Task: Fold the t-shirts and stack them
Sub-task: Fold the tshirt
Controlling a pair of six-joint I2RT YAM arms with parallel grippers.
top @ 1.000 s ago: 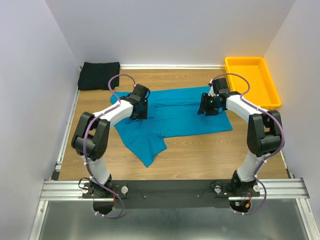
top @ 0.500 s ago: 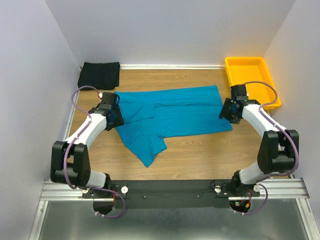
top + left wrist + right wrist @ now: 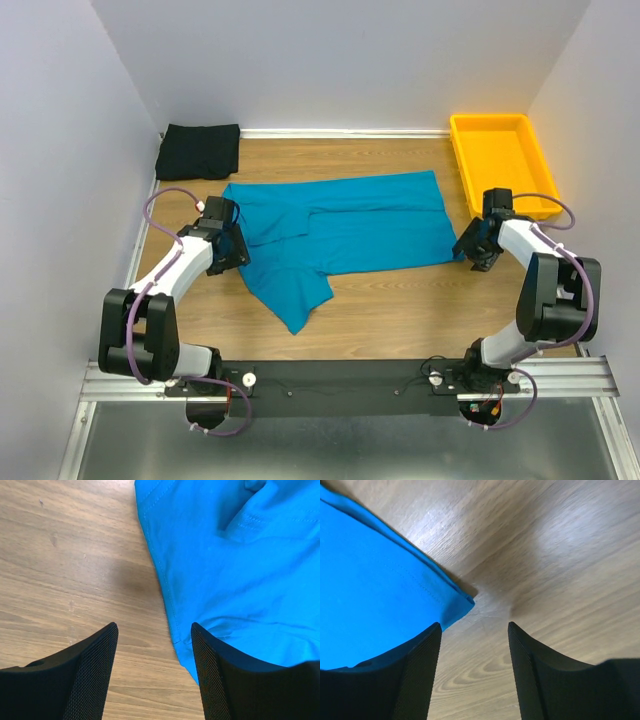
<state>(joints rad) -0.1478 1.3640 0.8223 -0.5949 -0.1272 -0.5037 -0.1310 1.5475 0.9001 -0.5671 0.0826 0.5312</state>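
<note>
Near edge: mounting rail (image 3: pixel 340 378), both arm bases bolted on.

Left arm (image 3: pixel 180 265) is reached out low over the worktop (image 3: pixel 400 310), with the left jaws set at the left edge of the teal-blue t-shirt (image 3: pixel 370 225). In the left wrist view the left jaws are seen parted, nothing gripped. Bare wood and the shirt's stitched hem are seen between them, and the cloth runs in under the right-hand one.

Right arm (image 3: pixel 520 238) is bent out to the right side, with the right jaws placed at the shirt's near right corner. Right jaws are also parted, nothing clamped (the hemmed corner lies on the wood just ahead of the gap).

Whether either pair touches the cloth cannot be told.

Teal-blue t-shirt is laid flat mid-worktop, long side left to right. A layered edge is seen across its left half, and one flap is angled toward the near left.

Not stacked: black t-shirt (image 3: pixel 198 151) is kept folded in the far left corner by the wall, well apart from the teal one.

Yellow tray (image 3: pixel 500 165) is parked in the far right corner, near the right arm's wrist, touching neither shirt.
</note>
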